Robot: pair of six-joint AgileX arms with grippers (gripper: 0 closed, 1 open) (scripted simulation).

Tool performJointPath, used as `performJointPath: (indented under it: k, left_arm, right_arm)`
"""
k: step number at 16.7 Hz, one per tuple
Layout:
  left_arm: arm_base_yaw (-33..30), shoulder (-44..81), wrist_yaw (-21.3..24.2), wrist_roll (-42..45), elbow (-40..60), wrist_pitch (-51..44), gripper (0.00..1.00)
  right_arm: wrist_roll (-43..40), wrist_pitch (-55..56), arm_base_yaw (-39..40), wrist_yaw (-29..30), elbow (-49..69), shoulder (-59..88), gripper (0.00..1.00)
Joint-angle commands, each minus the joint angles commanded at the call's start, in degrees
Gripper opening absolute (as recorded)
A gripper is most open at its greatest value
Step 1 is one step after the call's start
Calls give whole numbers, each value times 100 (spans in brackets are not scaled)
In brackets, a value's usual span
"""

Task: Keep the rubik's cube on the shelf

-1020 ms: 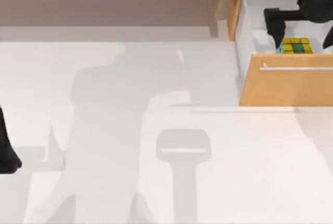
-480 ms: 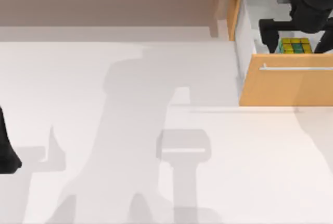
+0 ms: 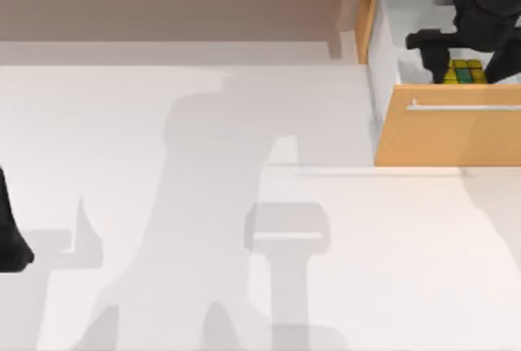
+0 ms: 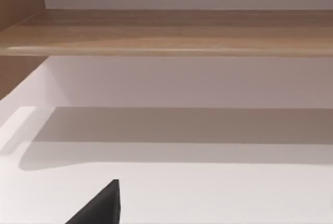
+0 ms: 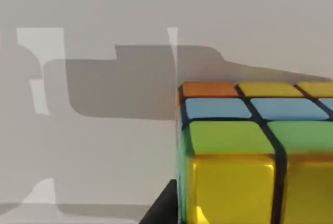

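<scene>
Rubik's cube sits in the open drawer at far right, right gripper lowered with fingers closed on it, seemingly to lift it toward the shelf; left gripper parked near left

No text, label, brand, number or sign can be read on anything here.

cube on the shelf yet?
No. In the top view the rubik's cube sits inside the open drawer, under the right gripper, not on the shelf.
</scene>
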State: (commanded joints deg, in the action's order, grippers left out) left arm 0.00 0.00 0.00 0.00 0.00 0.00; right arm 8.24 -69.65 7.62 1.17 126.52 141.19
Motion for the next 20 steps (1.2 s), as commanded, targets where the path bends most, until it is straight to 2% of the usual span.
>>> performJointPath:
  k: [4, 5, 14, 20]
  left_arm:
    - [0, 0, 0, 0, 0, 0, 100]
    - [0, 0, 0, 0, 0, 0, 100]
    - [0, 0, 0, 0, 0, 0, 100]
    - [0, 0, 0, 0, 0, 0, 100]
  right_arm:
    - [0, 0, 0, 0, 0, 0, 2]
    - [0, 0, 0, 0, 0, 0, 0]
    - [-2, 5, 15, -8, -11, -9, 0]
    - [-951, 318, -120, -559, -542, -407, 0]
